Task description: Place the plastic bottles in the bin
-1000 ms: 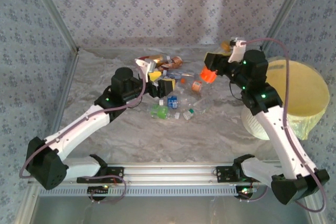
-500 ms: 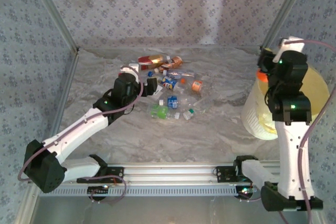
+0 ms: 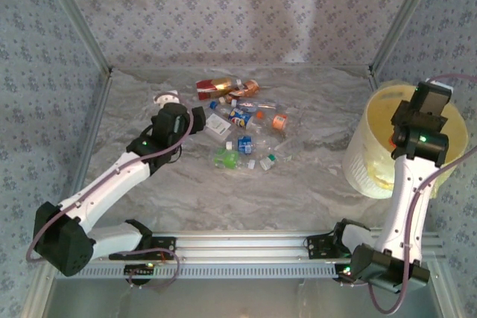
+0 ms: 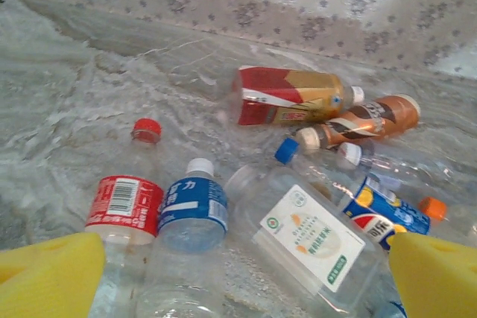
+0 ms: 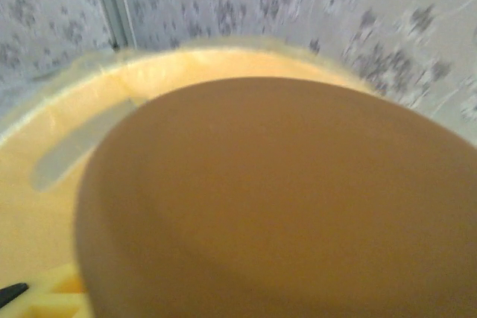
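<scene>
The plastic bottles (image 3: 242, 128) are lying flat in a loose cluster toward the back of the table (image 3: 313, 184), well apart from the bin (image 3: 387, 98), which is standing at the right edge. Through the left wrist camera I am seeing the red-label bottle (image 4: 125, 206) and the blue-label bottle (image 4: 192, 210) lying side by side, long axes running away from the lens and caps pointing at the back wall. The white-label bottle (image 4: 311, 232) is slanting beside them. The red-and-gold bottle (image 4: 287, 96) is lying crosswise behind, white cap pointing right, with the brown bottle (image 4: 376, 117) angled just beside it. The left gripper (image 4: 238, 281) is hovering at the left side of the cluster with its jaws spread wide and holding nothing, its yellow pads (image 4: 48, 277) flanking the two nearest bottles. The right gripper (image 3: 408, 113) is hanging over the bin's mouth. An orange-brown rounded shape (image 5: 283, 206), too blurred to name, is sitting close against its camera and hiding much of the jaws, so I cannot tell how wide they are, though they are gripping it.
</scene>
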`<action>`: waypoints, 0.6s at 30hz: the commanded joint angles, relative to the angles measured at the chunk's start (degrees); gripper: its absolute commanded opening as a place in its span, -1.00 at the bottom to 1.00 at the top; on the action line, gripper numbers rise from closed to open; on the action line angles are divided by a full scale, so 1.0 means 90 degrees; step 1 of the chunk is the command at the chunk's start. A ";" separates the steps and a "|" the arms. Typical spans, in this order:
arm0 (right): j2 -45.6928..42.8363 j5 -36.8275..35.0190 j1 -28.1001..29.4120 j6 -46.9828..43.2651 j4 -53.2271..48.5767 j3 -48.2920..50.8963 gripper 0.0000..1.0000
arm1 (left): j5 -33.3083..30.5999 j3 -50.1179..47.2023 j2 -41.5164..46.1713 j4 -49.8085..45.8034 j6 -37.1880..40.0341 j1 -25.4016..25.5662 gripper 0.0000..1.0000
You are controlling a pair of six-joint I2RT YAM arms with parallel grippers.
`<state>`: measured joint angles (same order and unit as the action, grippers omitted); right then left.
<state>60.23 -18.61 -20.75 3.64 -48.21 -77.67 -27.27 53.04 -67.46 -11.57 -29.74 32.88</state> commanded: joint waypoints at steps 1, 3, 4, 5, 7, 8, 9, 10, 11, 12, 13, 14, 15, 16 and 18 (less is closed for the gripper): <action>0.0196 0.0085 -0.0043 0.0180 -0.0471 0.0277 -0.06 | -0.0143 -0.0009 0.0155 -0.0372 -0.0385 -0.0157 0.96; 0.0345 0.0032 -0.0067 0.0228 -0.0484 0.0425 -0.05 | -0.0121 0.0037 0.0130 -0.0585 -0.0459 -0.0253 0.96; 0.0408 0.0013 -0.0076 0.0247 -0.0479 0.0482 -0.05 | -0.0128 0.0061 0.0119 -0.0698 -0.0485 -0.0297 0.96; 0.0480 -0.0015 -0.0077 0.0267 -0.0434 0.0553 -0.05 | -0.0152 0.0087 0.0102 -0.0842 -0.0539 -0.0354 0.96; 0.0603 -0.0093 -0.0086 0.0287 -0.0334 0.0664 -0.05 | -0.0207 0.0113 0.0093 -0.1050 -0.0625 -0.0467 0.96; 0.0681 -0.0109 -0.0096 0.0294 -0.0281 0.0707 -0.04 | -0.0219 0.0111 0.0108 -0.1139 -0.0666 -0.0528 0.96; 0.0759 -0.0096 -0.0104 0.0304 -0.0238 0.0734 -0.01 | -0.0207 0.0105 0.0114 -0.1227 -0.0707 -0.0603 0.96; 0.0818 -0.0082 -0.0106 0.0317 -0.0219 0.0746 0.04 | -0.0196 0.0086 0.0125 -0.1283 -0.0732 -0.0671 0.96; 0.0877 -0.0081 -0.0106 0.0359 -0.0215 0.0741 0.13 | -0.0160 0.0075 0.0128 -0.1341 -0.0753 -0.0750 0.96; 0.0921 -0.0097 -0.0106 0.0408 -0.0228 0.0722 0.22 | -0.0145 0.0074 0.0115 -0.1417 -0.0770 -0.0835 0.96; 0.0934 -0.0109 -0.0106 0.0450 -0.0230 0.0708 0.29 | -0.0134 0.0067 0.0103 -0.1492 -0.0801 -0.0913 0.96; 0.0928 -0.0110 -0.0104 0.0459 -0.0222 0.0691 0.41 | -0.0120 0.0061 0.0085 -0.1591 -0.0835 -0.1012 0.96; 0.0916 -0.0117 -0.0106 0.0460 -0.0212 0.0674 0.49 | -0.0087 0.0046 0.0084 -0.1673 -0.0877 -0.1112 0.96; 0.0889 -0.0173 -0.0099 0.0456 -0.0193 0.0662 0.56 | -0.0055 0.0036 0.0084 -0.1729 -0.0898 -0.1211 0.96; 0.0824 -0.0194 -0.0096 0.0455 -0.0207 0.0617 0.66 | 0.0134 -0.0015 0.0066 -0.1815 -0.0942 -0.1469 0.96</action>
<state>68.75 -18.92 -21.30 6.94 -50.43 -71.24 -27.49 53.04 -67.37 -24.49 -36.69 21.98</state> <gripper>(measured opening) 0.821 0.979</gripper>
